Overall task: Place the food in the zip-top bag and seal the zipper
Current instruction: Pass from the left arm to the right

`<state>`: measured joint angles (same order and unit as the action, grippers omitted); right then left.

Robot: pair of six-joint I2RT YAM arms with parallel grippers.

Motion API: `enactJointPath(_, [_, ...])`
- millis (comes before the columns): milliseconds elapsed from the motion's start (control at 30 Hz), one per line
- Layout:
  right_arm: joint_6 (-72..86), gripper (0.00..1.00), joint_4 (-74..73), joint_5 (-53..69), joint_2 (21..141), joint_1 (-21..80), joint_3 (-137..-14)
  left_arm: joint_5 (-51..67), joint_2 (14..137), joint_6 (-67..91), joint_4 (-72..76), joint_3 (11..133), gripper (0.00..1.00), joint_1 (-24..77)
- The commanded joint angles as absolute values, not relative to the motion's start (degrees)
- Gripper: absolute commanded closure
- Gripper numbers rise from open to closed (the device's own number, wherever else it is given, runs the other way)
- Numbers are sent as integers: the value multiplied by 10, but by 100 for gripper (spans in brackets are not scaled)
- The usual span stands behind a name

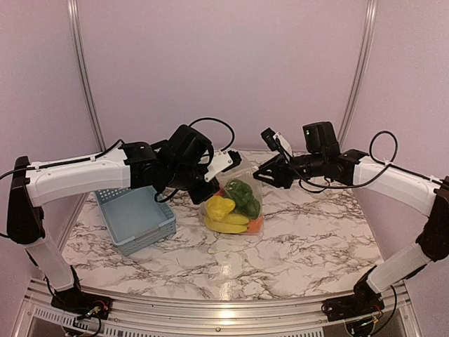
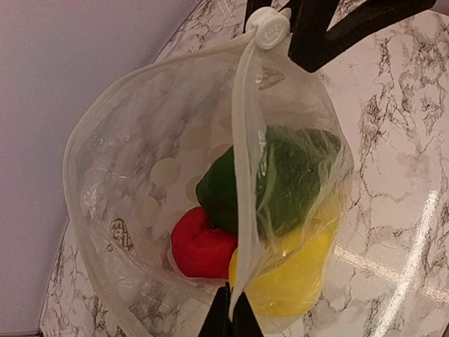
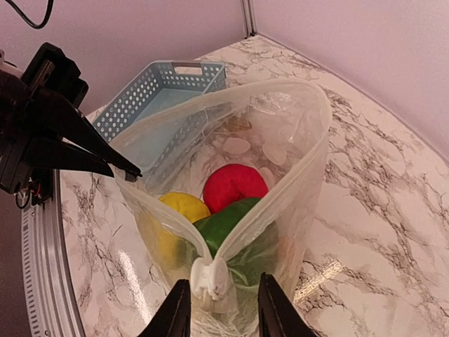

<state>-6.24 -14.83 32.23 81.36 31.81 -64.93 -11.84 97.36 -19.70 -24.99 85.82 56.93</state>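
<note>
**A:** What does the overhead view give that the wrist cameras don't?

**B:** The layout. The clear, crinkly plastic zip-top bag (image 1: 236,207) stands mouth-up at the centre of the white marble-patterned table (image 1: 316,239). The grey-blue slotted plastic basket (image 1: 137,223) sits just left of it. An orange toy piece (image 1: 256,225) shows at the bag's lower right, which I can't make out from the left wrist.

**A:** And from the wrists?

**B:** The left wrist view shows a glossy red toy fruit (image 2: 200,249) low in the bag. It lies beside a green toy pepper (image 2: 287,175) and a yellow toy fruit (image 2: 287,284). White polka dots show on the far face.

**A:** The grippers?

**B:** The left gripper (image 2: 230,317) is pinched tight on the mouth edge at the bottom of that frame. The right gripper (image 3: 223,281) has its jaws apart, with the white plastic slider (image 3: 210,279) standing between them.

**A:** The zipper?

**B:** The thin clear closure strip (image 2: 242,140) is unsealed, and one lip bows far out to the left. Its long axis runs left to right between the grippers in the overhead view. From the left wrist it runs from bottom centre up to the slider.
</note>
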Motion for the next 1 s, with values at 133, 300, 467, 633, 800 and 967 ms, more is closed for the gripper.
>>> enactJointPath(133, [-72, 75, -115, 310, 839, 335, -669, -108, 950, -181, -242, 849, 100, 560])
enactJointPath(300, [-76, 87, -123, 304, 839, 338, -677, -109, 951, -177, -241, 850, 100, 556])
enactJointPath(467, [-88, 100, -155, 292, 813, 354, -696, -124, 950, -171, -237, 853, 100, 548])
enactJointPath(633, [-110, 100, -218, 268, 778, 379, -722, -141, 940, -165, -238, 873, 100, 531])
enactJointPath(800, [-126, 100, -278, 246, 761, 388, -751, -159, 931, -169, -236, 902, 90, 529])
enactJointPath(967, [-146, 100, -310, 242, 761, 388, -774, -51, 922, -172, -214, 931, 57, 529])
